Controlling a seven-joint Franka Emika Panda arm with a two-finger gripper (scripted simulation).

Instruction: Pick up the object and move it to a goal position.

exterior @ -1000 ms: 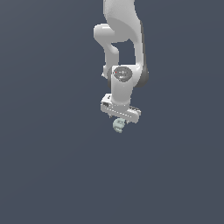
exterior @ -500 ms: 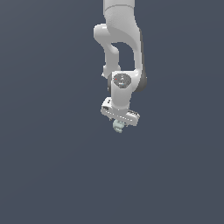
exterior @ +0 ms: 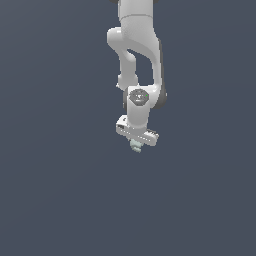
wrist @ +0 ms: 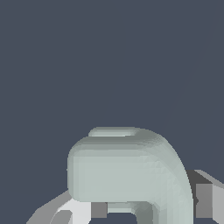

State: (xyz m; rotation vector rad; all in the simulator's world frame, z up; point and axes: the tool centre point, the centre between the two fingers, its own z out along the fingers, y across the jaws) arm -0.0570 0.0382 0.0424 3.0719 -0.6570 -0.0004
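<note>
Mid-grasp, by the look of it: descent done, lift and transport to the goal still to come. Gripper (exterior: 136, 145) just below centre of the exterior view, clamped on the object (exterior: 135, 146), a pale mint-grey lump poking out beneath the white bar. Same object (wrist: 127, 175) filling the wrist view's lower half between grey fingers (wrist: 204, 200). Next: steady lift and travel with firm grip; no goal marker visible.

surface: plain dark slate-grey expanse (exterior: 55, 200) | no edges visible

Even, soft simulator light; flat slate backdrop, coarse blocky shading, no glare.
</note>
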